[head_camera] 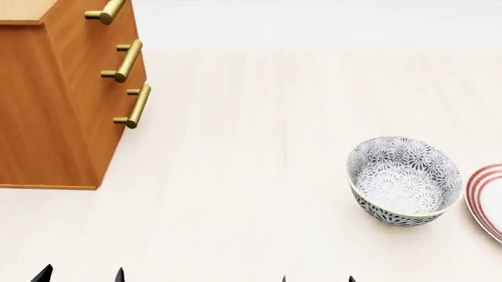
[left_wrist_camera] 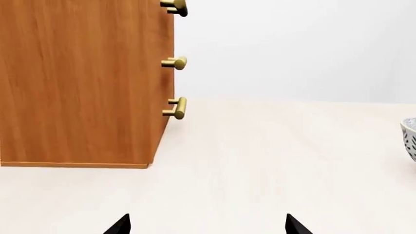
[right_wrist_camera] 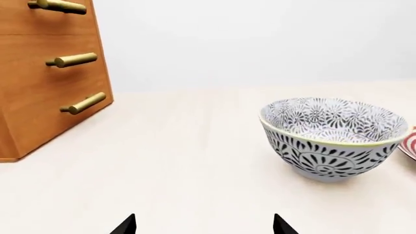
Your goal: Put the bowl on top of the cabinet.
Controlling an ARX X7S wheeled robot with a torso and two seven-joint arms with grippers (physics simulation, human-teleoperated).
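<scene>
A: Where is the bowl [head_camera: 405, 180]?

B: Upright on the pale table [head_camera: 259, 147], toward the robot's right, just beside a red-ringed plate [head_camera: 486, 200] that is cut off by the head view's edge. I cannot tell whether the 2 touch. Nothing holds the bowl.

A: And the cabinet [head_camera: 55, 100]?

B: Well apart from it, at the far left of the head view, standing on the same table. 3 brass handles [head_camera: 133, 106] show on its drawer fronts, and a corner of its top is just visible.

A: The grippers?

B: Only black fingertips show at the picture edges. The left gripper [left_wrist_camera: 208, 225] has its tips spread wide with bare table between them, so it is released, grasping nothing. The right gripper [right_wrist_camera: 204, 225] is likewise spread and empty, low over the table, with the bowl ahead of it and off to one side.
</scene>
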